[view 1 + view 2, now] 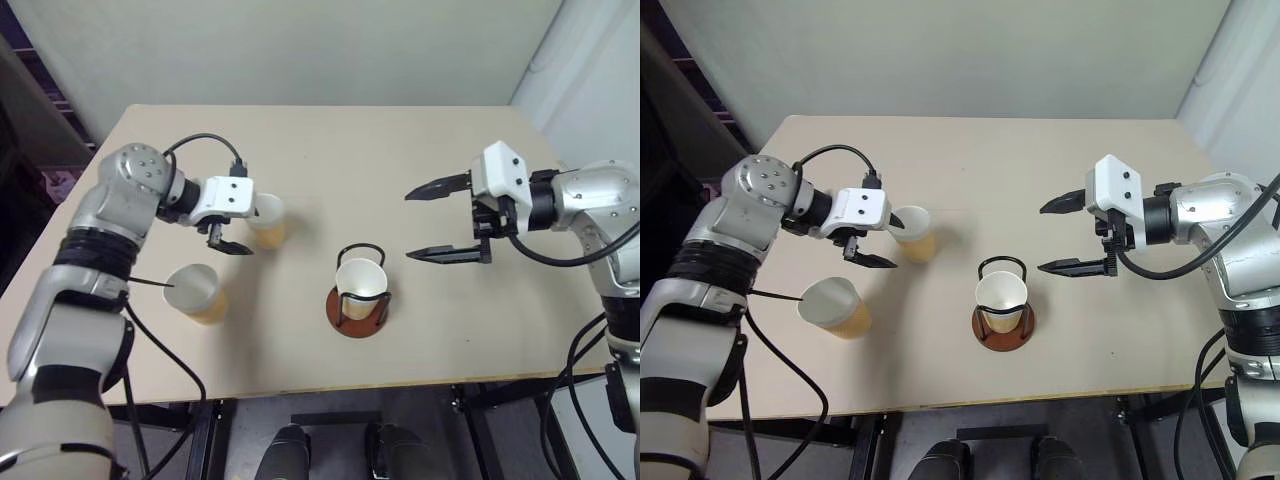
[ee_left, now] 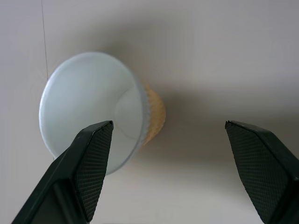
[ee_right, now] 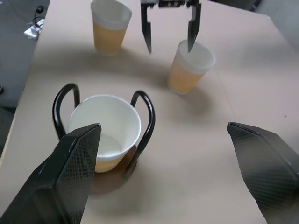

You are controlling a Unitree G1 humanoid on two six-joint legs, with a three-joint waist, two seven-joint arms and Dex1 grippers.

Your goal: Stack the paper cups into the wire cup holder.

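Three tan paper cups stand upright on the beige table (image 1: 330, 150). One cup (image 1: 360, 281) sits inside the wire cup holder (image 1: 357, 322), which has black loops on a reddish-brown disc base. A second cup (image 1: 268, 220) stands left of the holder, and a third cup (image 1: 197, 292) nearer the front left. My left gripper (image 1: 238, 232) is open and tilted down right beside the second cup (image 2: 93, 107), which lies close to one finger (image 2: 88, 163) rather than centred between the two. My right gripper (image 1: 408, 227) hangs open and empty to the right of the holder (image 3: 145, 116), pointing towards it.
The table ends close in front of the holder, and a pale wall (image 1: 300, 50) stands behind its far edge. Dark clutter (image 1: 40, 170) lies beyond the table's left side. Bare tabletop stretches behind the cups and to the right of the holder.
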